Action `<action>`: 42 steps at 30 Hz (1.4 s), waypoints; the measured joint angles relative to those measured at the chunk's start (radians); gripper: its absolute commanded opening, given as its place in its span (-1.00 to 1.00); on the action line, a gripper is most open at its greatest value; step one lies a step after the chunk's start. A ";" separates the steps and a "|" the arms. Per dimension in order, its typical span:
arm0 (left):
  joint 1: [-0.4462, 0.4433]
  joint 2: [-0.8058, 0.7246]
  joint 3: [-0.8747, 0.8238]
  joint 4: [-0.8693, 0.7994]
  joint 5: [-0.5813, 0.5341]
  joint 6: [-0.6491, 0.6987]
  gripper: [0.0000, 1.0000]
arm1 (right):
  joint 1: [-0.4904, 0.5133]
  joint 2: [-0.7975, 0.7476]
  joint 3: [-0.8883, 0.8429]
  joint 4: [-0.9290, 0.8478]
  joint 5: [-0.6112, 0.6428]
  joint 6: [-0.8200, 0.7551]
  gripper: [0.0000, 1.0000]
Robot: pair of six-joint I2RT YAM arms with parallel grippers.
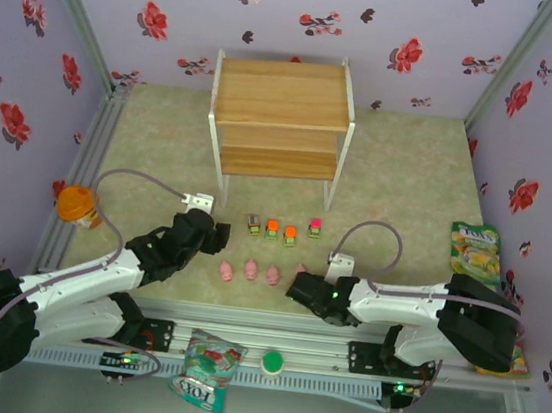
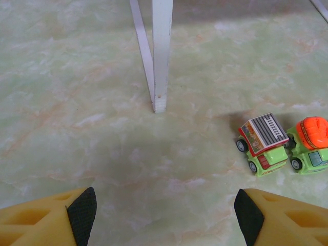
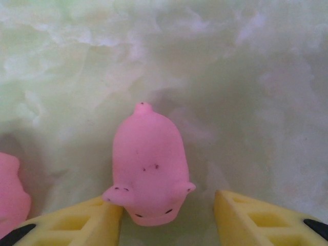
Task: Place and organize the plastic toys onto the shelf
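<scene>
Nothing is on the shelf [image 1: 282, 117] yet. Both its boards stand bare at the desk's far edge, so I judge the whole job is still ahead. My right gripper [image 3: 166, 205] sits half-closed around a pig [image 3: 148, 164] toward the near edge. One finger touches its side and the other is apart, so it is not gripped. My left gripper [image 2: 165, 207] hangs wide and empty near the shelf's front leg [image 2: 160, 56]. The four cars [image 1: 283, 230] and the other pigs [image 1: 251, 272] lie in two rows on the desk [image 1: 411, 173].
</scene>
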 measured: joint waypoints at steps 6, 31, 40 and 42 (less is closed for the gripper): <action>0.000 0.019 0.001 0.000 0.005 0.000 0.52 | 0.018 0.019 0.001 0.007 0.029 -0.002 0.02; -0.004 0.039 0.006 0.024 0.027 0.000 0.51 | 0.026 0.066 0.015 0.053 0.083 -0.089 -0.11; -0.004 0.045 0.007 0.026 0.034 0.000 0.51 | 0.013 0.066 0.008 0.089 0.086 -0.090 -0.18; -0.004 0.046 0.008 0.027 0.034 0.000 0.51 | 0.011 0.066 0.006 0.098 0.086 -0.091 -0.22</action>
